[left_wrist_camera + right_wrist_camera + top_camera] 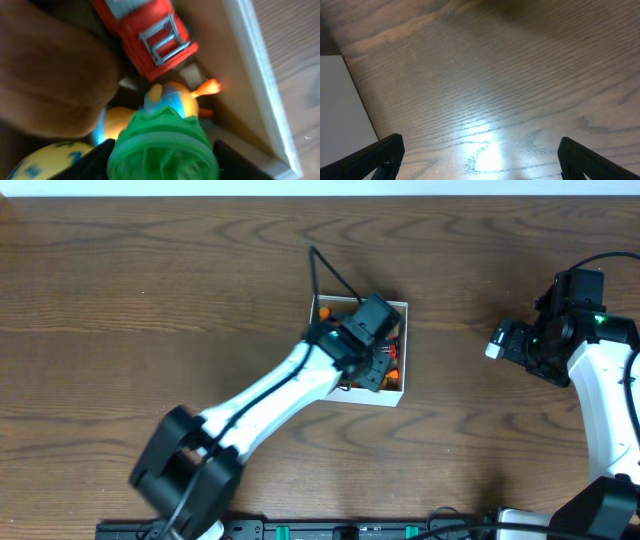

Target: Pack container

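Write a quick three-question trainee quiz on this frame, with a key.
1. True or false: the right gripper has a toy between its jaws.
2. What sits between the jaws of the left gripper? A) red toy truck B) green ribbed plastic toy C) yellow ball
3. Which arm reaches into the square, shallow cardboard container with white walls?

Key:
1. False. Its jaws are open above the brown wooden table, with nothing between them.
2. B.
3. The left arm.
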